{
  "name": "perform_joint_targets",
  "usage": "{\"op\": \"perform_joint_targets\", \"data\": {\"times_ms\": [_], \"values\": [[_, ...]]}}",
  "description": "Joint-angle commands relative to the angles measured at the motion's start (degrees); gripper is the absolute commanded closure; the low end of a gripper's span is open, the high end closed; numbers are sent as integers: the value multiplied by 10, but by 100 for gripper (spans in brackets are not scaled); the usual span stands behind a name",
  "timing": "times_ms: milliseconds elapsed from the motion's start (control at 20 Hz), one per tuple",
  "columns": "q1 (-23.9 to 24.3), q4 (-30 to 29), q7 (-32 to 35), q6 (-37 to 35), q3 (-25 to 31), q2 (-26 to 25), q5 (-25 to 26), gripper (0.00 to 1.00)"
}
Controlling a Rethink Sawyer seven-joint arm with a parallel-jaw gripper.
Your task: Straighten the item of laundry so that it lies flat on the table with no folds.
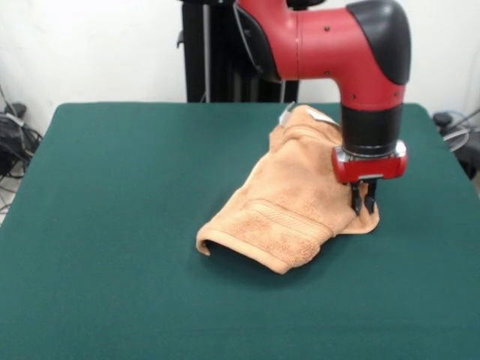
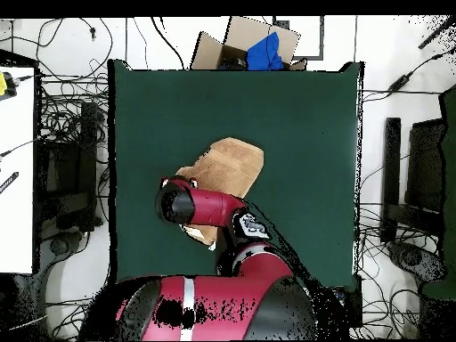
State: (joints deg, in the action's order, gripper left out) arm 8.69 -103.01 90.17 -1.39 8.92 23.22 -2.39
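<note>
Lying rumpled toward 2 o'clock of centre on the dark green felt-topped rectangular table [image 1: 112, 225]: light orange-tan terry cloth hand towel [image 1: 289, 206], doubled over on itself, woven border band facing 6 o'clock, white tags at its 12 o'clock end. Not yet lying flat; folds probably needing to be drawn outward from one edge. Held low at the towel's 3 o'clock edge: red and black gripper [image 1: 364, 201], dark fingers nearly pressed together, tips touching or pinching the cloth's rim, apparently for dragging; actual hold on the fabric not discernible.
</note>
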Motion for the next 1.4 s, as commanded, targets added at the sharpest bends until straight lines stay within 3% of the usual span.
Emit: {"op": "perform_joint_targets", "data": {"times_ms": [50,400,450,1050,1400], "values": [[-33,44,138,67,-46,-85,-38,100],[-36,58,119,70,-69,-90,-30,100],[-37,58,118,70,-70,-90,-29,0],[-35,53,118,74,-82,-86,-27,0],[-24,69,90,36,-94,-80,-14,0]]}}
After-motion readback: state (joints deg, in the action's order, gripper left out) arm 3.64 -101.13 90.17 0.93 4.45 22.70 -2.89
